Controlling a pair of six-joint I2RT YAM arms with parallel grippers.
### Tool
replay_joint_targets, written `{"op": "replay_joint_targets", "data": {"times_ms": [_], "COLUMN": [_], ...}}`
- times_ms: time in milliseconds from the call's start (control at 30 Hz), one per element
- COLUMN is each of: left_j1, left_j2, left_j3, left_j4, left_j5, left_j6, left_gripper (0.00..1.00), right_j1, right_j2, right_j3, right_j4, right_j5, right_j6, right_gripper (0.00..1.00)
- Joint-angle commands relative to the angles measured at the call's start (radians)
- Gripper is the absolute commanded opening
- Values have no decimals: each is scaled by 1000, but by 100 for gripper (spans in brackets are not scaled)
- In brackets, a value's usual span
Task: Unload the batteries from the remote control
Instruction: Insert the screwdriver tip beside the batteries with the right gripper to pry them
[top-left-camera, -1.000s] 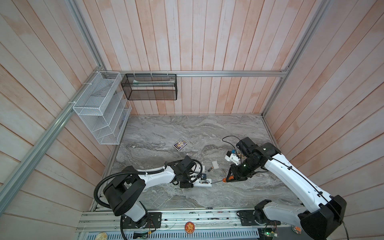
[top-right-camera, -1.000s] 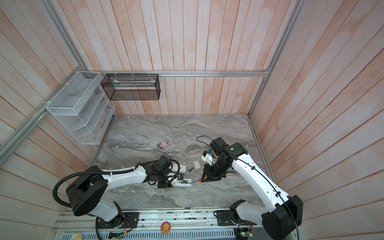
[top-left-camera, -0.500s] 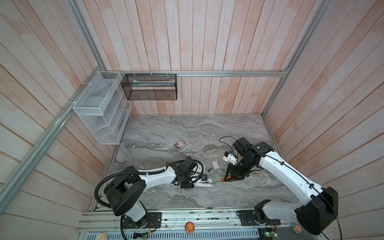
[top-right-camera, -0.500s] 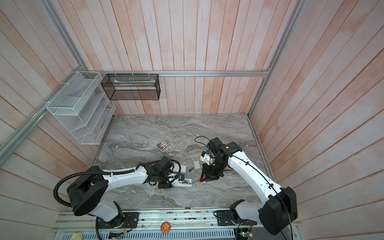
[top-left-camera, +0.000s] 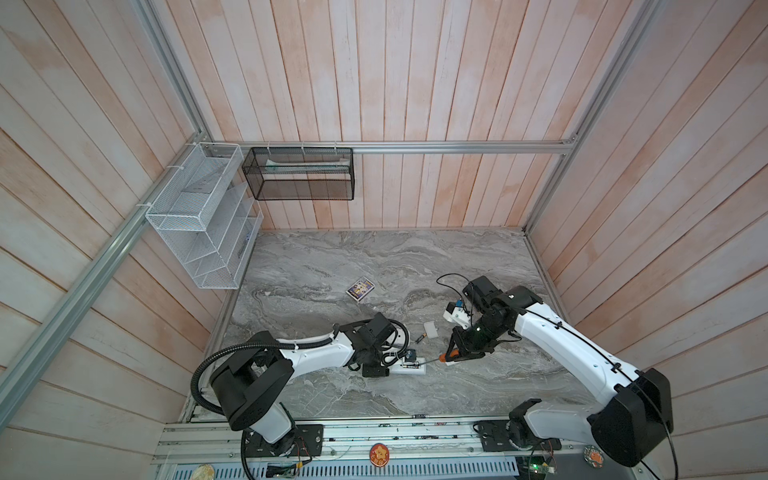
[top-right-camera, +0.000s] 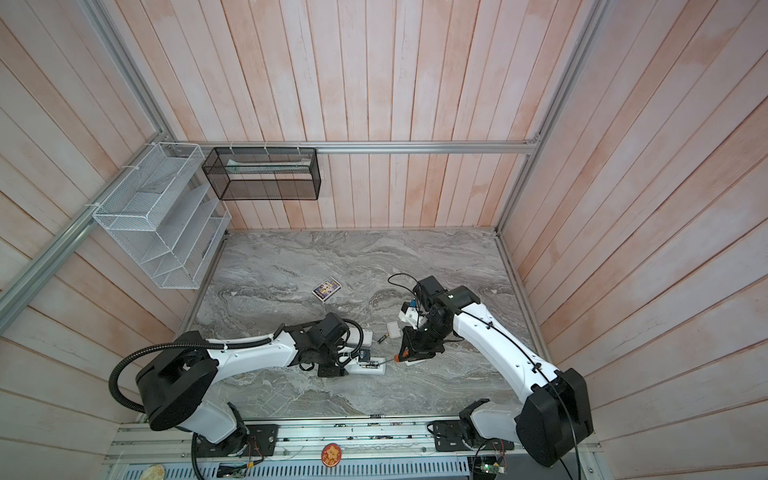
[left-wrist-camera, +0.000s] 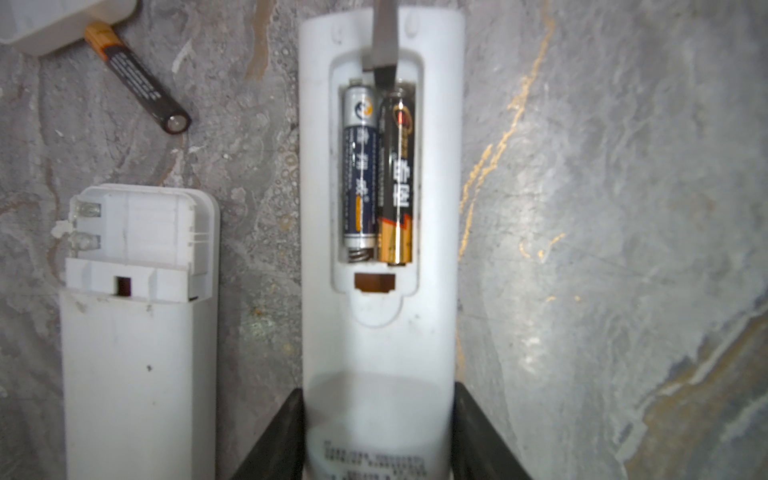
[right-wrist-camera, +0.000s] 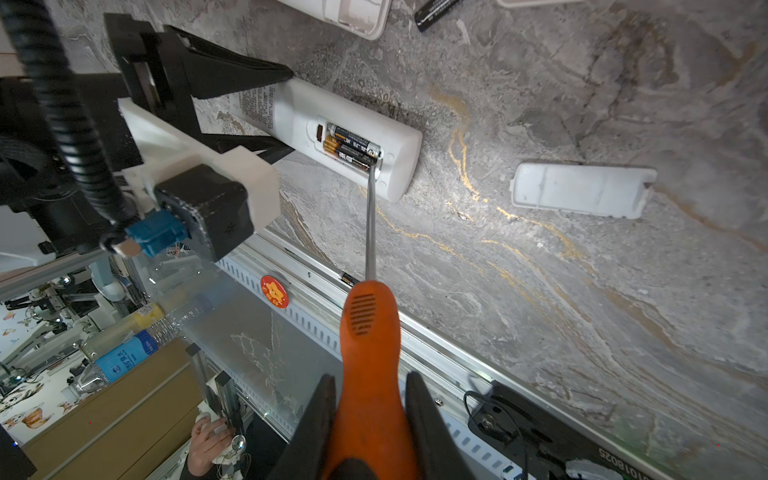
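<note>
Here, 2 batteries (left-wrist-camera: 360, 166) are seated side by side in the open bay of the remote control (left-wrist-camera: 378, 332), their long axis lined up with the screwdriver (right-wrist-camera: 369, 332) clenched in the right tool (right-wrist-camera: 370, 380). Its blade tip is set at the ends nearest that tool; the remote's opposite end is clamped by the left tool (left-wrist-camera: 378, 392).

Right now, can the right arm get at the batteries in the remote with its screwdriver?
Probably yes: the bay is uncovered, the screwdriver in the right gripper has its tip at the batteries, and the left gripper holds the remote clear of the bay.
</note>
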Motion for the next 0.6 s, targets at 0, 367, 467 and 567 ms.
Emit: {"op": "replay_joint_targets", "data": {"times_ms": [0,367,467,567], "left_j1": [-22,-22,-21,-22], "left_j2": [80,84,88,90], "left_j3": [-49,-47,-47,-47], "left_j4": [-77,-78,-78,-78], "left_j5": [-15,-12,-12,-13], "left_j6": [10,10,10,10], "left_gripper": [18,15,15,15], "right_j1": [-15,-50,-53,-52], "right_j2": [0,-18,-25,-28], "right_j3": [-16,-17,-23,-25], "right_j4": [11,-2,-7,-13], "right_j5": [8,17,18,13], "right_j6": [-9,-32,-33,-33], "right_gripper": [3,3,3,3]}}
